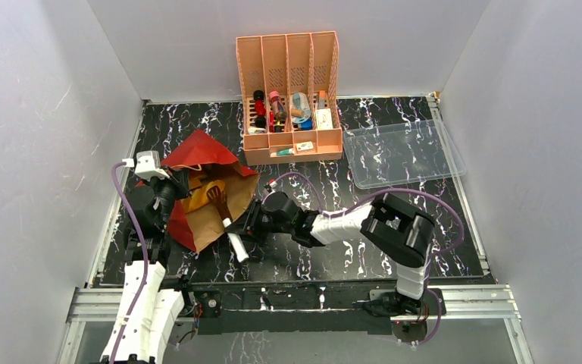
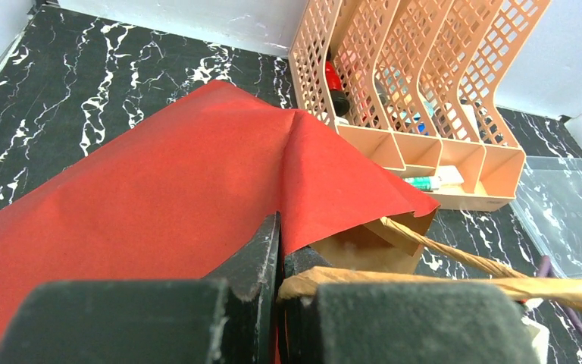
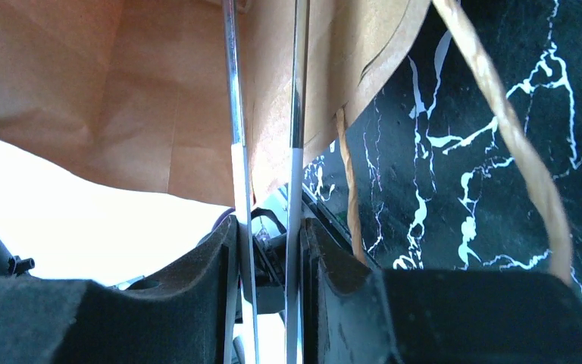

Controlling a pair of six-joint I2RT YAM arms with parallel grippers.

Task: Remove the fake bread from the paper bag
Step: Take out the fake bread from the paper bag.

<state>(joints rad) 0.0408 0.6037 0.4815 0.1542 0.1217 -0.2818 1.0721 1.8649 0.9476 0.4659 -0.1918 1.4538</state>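
Over marbled worktop (image 1: 311, 262): pinches paper bag (image 1: 197, 152) with left end effector (image 2: 279, 243), squeezes tongs (image 3: 233, 114) (metal) with right end effector (image 3: 269, 227).

Pinches paper bag (image 1: 201, 152) at left with left gripper (image 1: 174, 186); holds white-handled tool (image 1: 237, 246) at its open mouth with right gripper (image 1: 248, 222).

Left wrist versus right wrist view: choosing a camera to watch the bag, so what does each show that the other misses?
Only the left wrist view shows the red outer face of the brown-and-red paper bag, the pink slotted organizer, the clear plastic tray, and the left gripper shut on the bag's edge. Only the right wrist view shows thin metal tongs clamped in the right gripper. Both show a twisted paper handle and the black marbled table. Neither shows bread.
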